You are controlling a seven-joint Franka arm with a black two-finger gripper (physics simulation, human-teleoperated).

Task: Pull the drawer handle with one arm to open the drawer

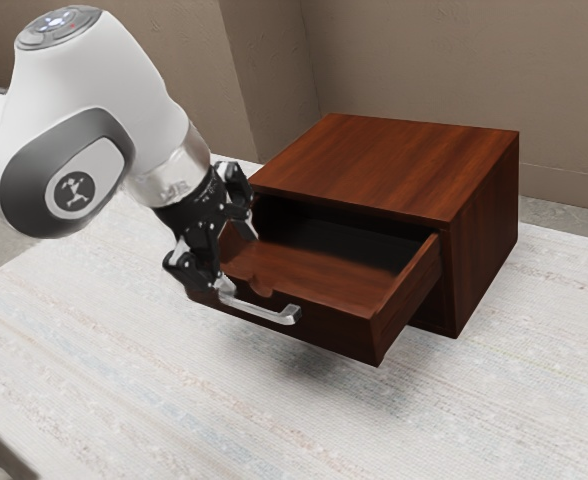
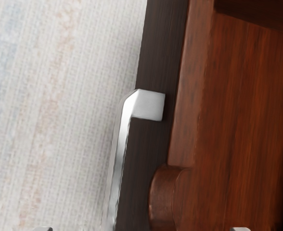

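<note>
Wooden drawer [image 1: 324, 285] roughly half out of cabinet [image 1: 394, 160] | gripper [image 1: 206, 280] at handle [image 1: 264, 311], its end on the exterior view's left; fingers spread astride it, clamping nothing | progress: opening mostly done; perhaps more pull left

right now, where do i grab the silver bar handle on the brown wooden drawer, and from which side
Likely the straight middle of the silver bar handle, from the front, pincer straddling it above and below: the level bar stands off the dark wooden drawer front on end posts, leaving room.
</note>
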